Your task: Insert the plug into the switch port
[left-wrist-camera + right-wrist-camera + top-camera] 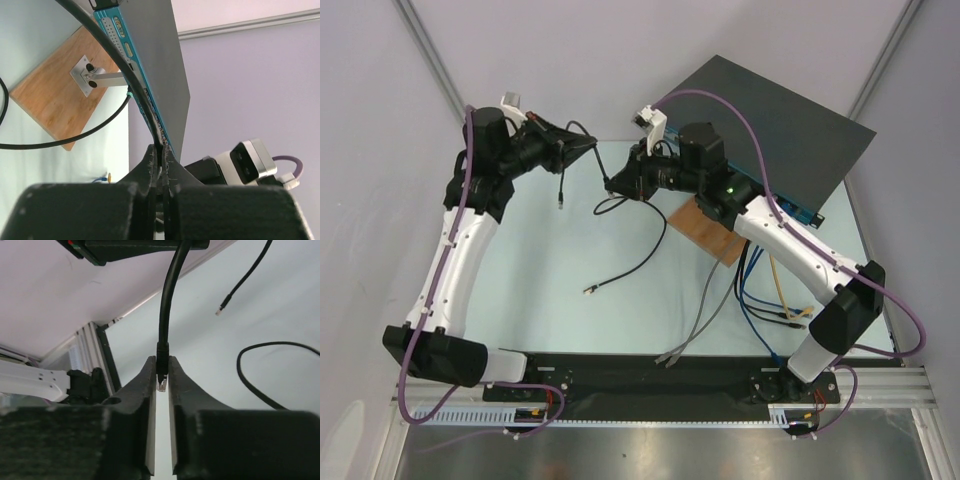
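Observation:
The switch [775, 120] is a flat black box at the back right, and its blue socket face [798, 208] looks toward the arms. In the left wrist view, the switch [150, 60] runs up from my fingertips. My left gripper [588, 148] is shut on a black cable [145, 107], pinched at the fingertips [161, 152]. My right gripper [613, 185] is closing on the black boot of the clear plug [161, 383], which sits between its fingertips [161, 371]. The cable [167, 295] rises from there to the left gripper. Both grippers hang above the table, left of the switch.
A brown wooden board [712, 232] with a metal bracket [87, 76] lies in front of the switch. A loose cable end [561, 205] dangles from the left gripper. Another black cable [630, 268] lies on the table. Grey, blue and yellow cables [770, 295] trail at the right.

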`<state>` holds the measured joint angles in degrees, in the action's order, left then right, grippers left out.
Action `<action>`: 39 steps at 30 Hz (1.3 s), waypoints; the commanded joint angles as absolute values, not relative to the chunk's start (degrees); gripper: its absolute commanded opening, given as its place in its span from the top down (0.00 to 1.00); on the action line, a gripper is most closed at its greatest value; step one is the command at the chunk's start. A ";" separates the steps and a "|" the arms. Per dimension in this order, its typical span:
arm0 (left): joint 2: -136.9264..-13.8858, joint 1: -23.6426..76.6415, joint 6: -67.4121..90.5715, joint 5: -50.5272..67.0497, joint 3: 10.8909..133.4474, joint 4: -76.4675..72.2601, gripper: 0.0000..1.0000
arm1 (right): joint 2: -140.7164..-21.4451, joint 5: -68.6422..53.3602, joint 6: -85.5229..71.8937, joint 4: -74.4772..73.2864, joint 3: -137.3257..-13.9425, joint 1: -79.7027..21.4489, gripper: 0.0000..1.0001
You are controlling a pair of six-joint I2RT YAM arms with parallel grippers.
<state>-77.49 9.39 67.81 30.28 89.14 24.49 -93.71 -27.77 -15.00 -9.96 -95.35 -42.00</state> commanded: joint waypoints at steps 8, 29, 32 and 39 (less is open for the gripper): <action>-75.59 9.14 72.16 33.31 87.46 20.65 0.95 | -93.96 -32.79 -11.34 -10.10 -99.23 -40.61 1.00; -54.76 9.66 4.45 58.59 71.36 -0.50 0.25 | -91.85 -65.19 -4.94 -34.87 -104.77 -28.83 1.00; -53.01 16.15 -17.44 58.54 73.12 11.81 0.25 | -91.93 -68.36 -0.63 -42.35 -104.07 -28.30 1.00; -51.94 31.10 -51.82 54.24 73.74 29.69 0.30 | -89.48 -72.33 2.46 -50.45 -100.56 -27.68 1.00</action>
<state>-51.48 26.85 -26.61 54.59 72.60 18.06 -93.17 -67.40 -0.75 -45.28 -101.47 -27.99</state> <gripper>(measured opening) 0.720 0.036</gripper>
